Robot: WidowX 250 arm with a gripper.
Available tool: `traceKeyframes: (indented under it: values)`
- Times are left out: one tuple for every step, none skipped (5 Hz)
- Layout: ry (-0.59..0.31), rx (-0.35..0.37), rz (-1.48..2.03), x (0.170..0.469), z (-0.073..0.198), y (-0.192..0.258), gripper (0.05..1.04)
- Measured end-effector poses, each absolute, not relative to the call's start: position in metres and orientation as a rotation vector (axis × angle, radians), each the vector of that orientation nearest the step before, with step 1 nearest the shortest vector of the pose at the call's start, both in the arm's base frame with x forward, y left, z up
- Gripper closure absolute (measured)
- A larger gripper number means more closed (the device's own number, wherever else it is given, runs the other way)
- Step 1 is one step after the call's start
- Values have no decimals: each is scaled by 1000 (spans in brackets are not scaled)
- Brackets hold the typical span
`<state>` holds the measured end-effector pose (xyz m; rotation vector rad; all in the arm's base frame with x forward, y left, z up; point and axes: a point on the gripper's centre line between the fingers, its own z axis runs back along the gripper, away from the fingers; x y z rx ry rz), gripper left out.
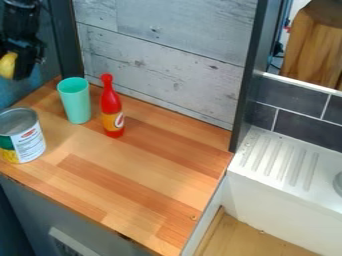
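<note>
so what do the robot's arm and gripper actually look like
The arm is black and built of chunky, blocky segments. The gripper at its end is black too, with an angular outline. I can't make out any cables or markings.

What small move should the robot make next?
Probably lower the gripper toward the counter: it hangs at the upper left with a yellow thing at it, and the can and green cup stand near that side.
</note>
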<state>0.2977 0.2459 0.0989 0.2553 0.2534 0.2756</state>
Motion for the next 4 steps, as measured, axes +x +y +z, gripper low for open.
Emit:
traceKeyframes:
  values:
    - [273,218,309,297,86,263,378]
    - [266,185,333,296,68,271,378]
    - [230,160,359,299,58,270,378]
    - [237,143,408,295,37,267,378]
